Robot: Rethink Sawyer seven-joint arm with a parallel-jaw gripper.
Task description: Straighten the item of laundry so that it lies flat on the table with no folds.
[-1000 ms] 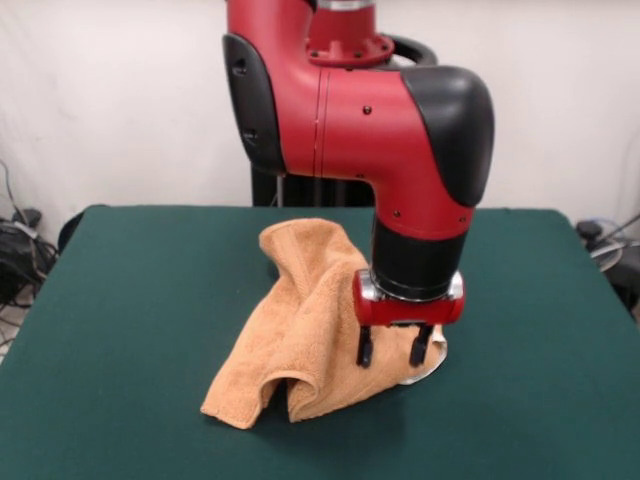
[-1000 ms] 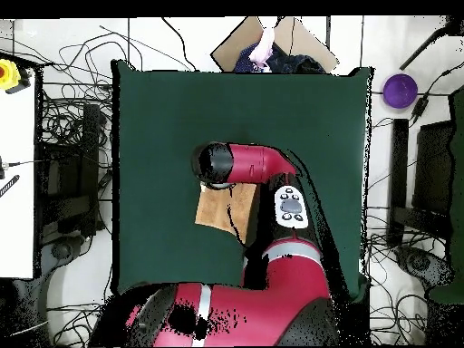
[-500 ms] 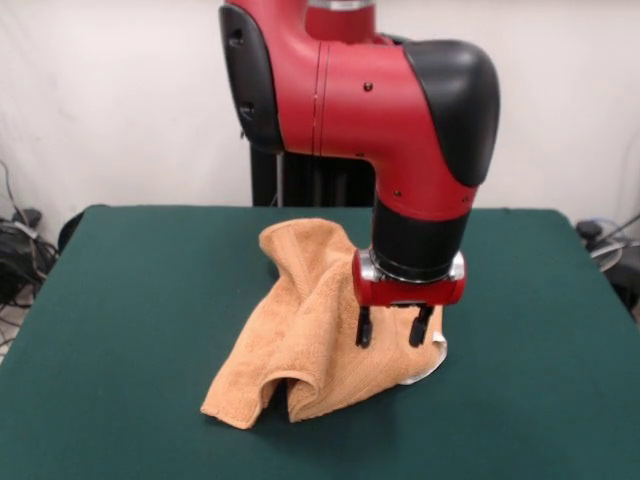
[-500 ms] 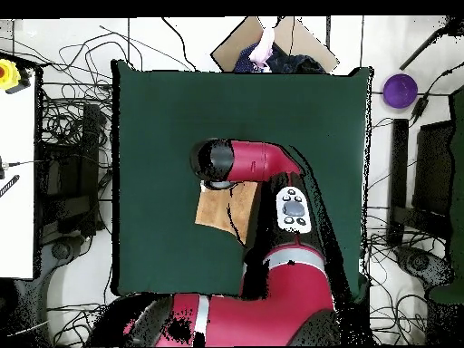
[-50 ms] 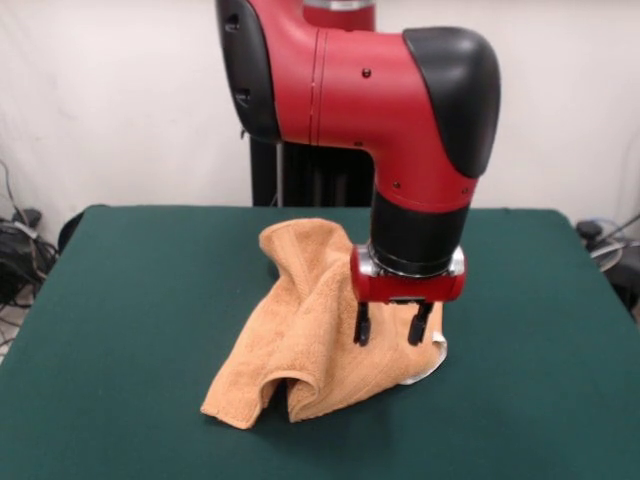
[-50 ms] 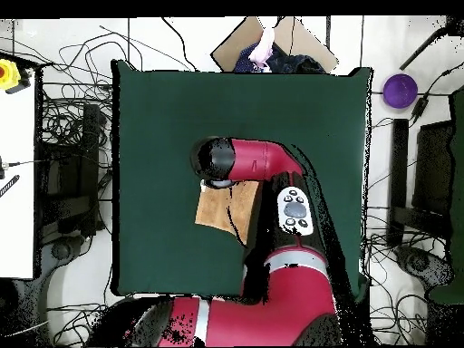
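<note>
Dark green felt covers the table (image 5: 120, 300), with a white wall behind it in the front view and tangled cables on the floor around it in the overhead view. One gripper (image 5: 391, 331) hangs from the red and black arm (image 5: 360, 90), its two black fingers (image 5: 362, 326) spread apart with nothing between them, tips just above the cloth. One towel (image 5: 300, 330) lies under and to the left of the gripper in the front view, crumpled rather than flat. Its long axis runs on a diagonal, from a raised hump behind the gripper and to its left down to a corner well in front of it and to its left. A tunnel-like fold stands open at that near edge. A pale edge (image 5: 425, 372) of the towel shows just below the gripper and slightly to its right. In the overhead view only a tan patch (image 6: 220, 209) shows beside the arm, the gripper itself hidden under the wrist.
</note>
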